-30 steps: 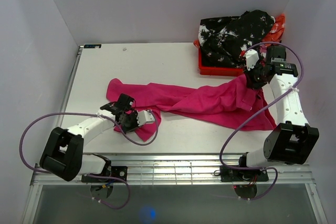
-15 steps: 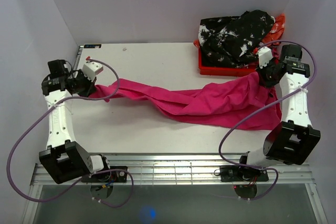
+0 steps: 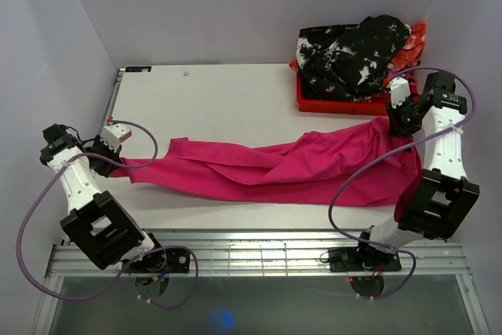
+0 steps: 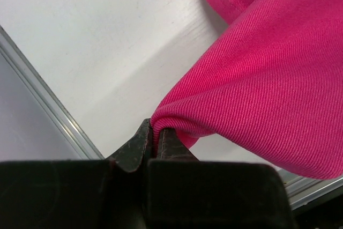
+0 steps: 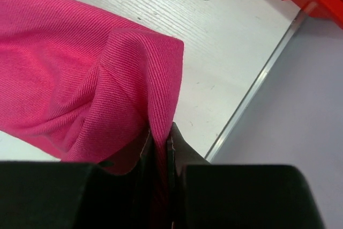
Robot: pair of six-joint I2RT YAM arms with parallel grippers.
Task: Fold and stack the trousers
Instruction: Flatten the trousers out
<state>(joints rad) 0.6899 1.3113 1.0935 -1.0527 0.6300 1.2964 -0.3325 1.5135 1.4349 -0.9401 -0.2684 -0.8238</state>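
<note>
The magenta-pink trousers lie stretched across the white table from far left to far right. My left gripper is shut on the left end of the cloth near the table's left edge; in the left wrist view the trousers fold into the closed left gripper. My right gripper is shut on the right end beside the crate; in the right wrist view the trousers hang from the pinched right gripper.
A red plastic crate holding black-and-white patterned clothes stands at the back right, just behind my right gripper. Grey walls close in on both sides. The table's metal edge runs close to my left gripper.
My left gripper has pulled its end of the trousers toward the near left edge of the table. My right gripper shifted slightly right. The cloth now lies longer and straighter.
</note>
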